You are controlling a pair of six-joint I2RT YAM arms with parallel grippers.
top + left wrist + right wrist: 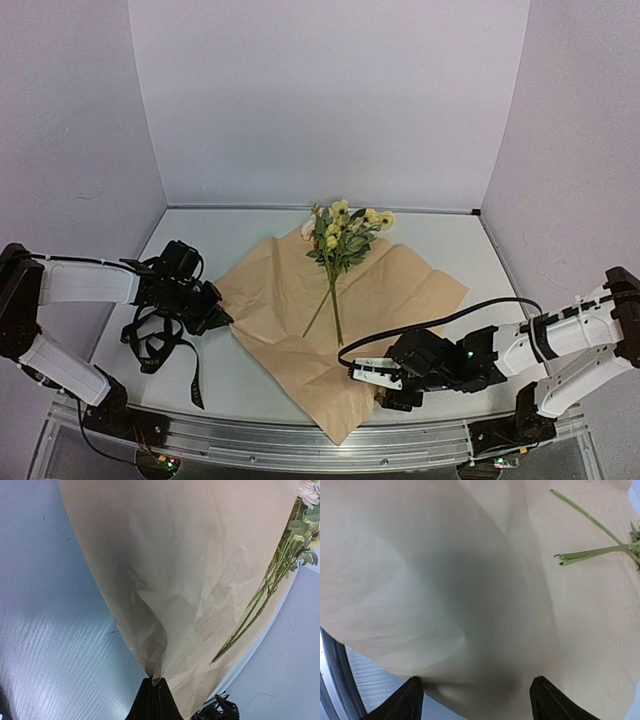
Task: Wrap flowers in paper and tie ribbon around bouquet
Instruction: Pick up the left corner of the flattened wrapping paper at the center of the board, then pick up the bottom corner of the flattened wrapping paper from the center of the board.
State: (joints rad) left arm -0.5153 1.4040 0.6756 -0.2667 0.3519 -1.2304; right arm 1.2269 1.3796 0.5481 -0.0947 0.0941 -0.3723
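The pale counter [440, 240] carries the tan paper [290, 300], spread out, with the flowers [345, 230] lying across its middle. The left fingers [147, 705] pinch its left corner, and the right fingers [410, 700] stand released at its near edge. Wrapping is at its start; the next move probably calls for folding a corner over the stems.

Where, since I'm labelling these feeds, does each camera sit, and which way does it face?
Top external: above and behind the bases, looking down over the table; both arms, left gripper and right gripper show.
Left wrist: on the left arm, facing along shut fingers pinching the paper corner.
Right wrist: on the right arm, facing over open fingers onto the paper.
Shared: all see the paper and the flowers' stems.
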